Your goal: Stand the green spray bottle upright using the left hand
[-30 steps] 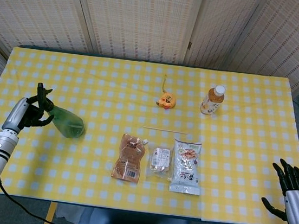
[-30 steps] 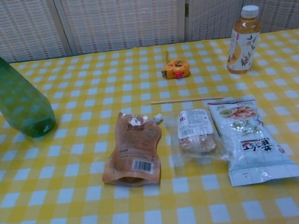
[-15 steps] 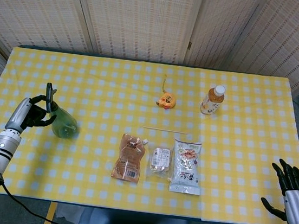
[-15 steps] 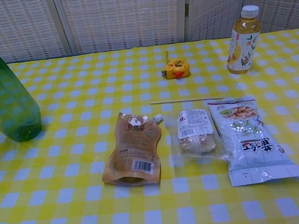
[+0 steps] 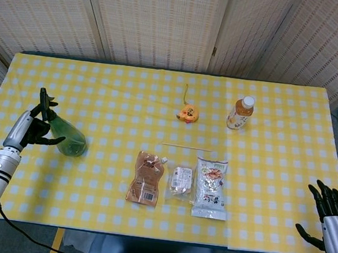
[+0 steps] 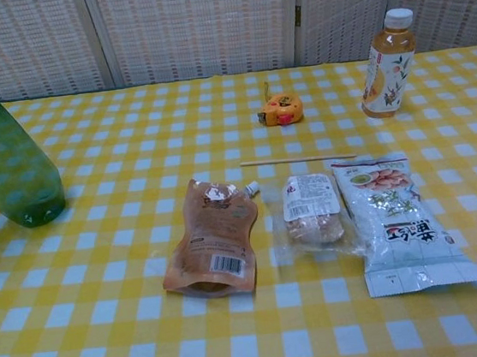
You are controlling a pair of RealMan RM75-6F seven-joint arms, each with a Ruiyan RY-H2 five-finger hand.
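The green spray bottle (image 5: 67, 136) stands at the table's left side with its base on the cloth and its neck leaning a little to the left. My left hand (image 5: 31, 129) grips its upper part just under the black nozzle. In the chest view the green spray bottle (image 6: 3, 152) fills the left edge, its nozzle cut off by the frame, and only the hand's dark fingertips show at that edge. My right hand (image 5: 331, 215) hangs off the table's right front corner with its fingers spread and nothing in it.
A brown pouch (image 5: 146, 177), a small snack packet (image 5: 181, 181) and a larger snack bag (image 5: 211, 188) lie in a row at the front middle. A thin stick (image 5: 186, 146), an orange tape measure (image 5: 187, 113) and a tea bottle (image 5: 240, 113) sit further back.
My left hand has tipped the green spray bottle up from a slanted lie onto its base, then tilted its top slightly back to the left. The right hand has stayed still.
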